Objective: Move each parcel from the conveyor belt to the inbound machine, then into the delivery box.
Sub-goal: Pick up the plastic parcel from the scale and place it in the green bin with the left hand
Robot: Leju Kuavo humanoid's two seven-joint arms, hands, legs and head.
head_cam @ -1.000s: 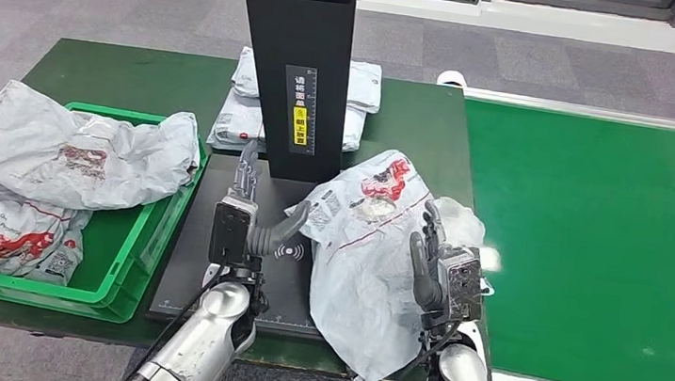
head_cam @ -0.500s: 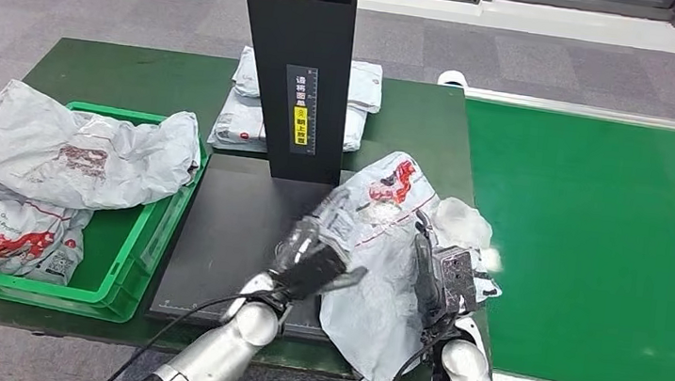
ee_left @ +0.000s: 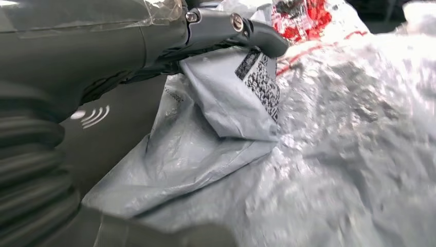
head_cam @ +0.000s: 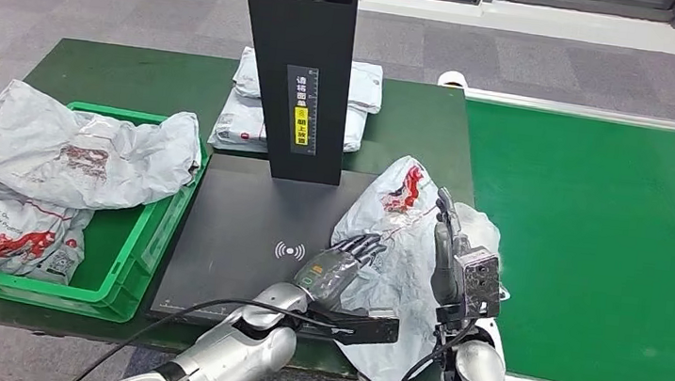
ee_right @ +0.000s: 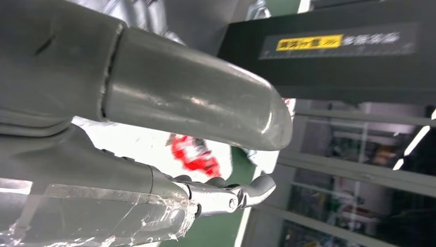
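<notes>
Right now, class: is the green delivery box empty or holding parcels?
Holding parcels: crumpled grey parcel bags fill the green delivery box and spill over its rim.

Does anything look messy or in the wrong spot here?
Yes. The parcels in the green box spill over its rim onto the table. The parcel between the robot's hands lies crumpled, only partly on the black scanner plate.
</notes>
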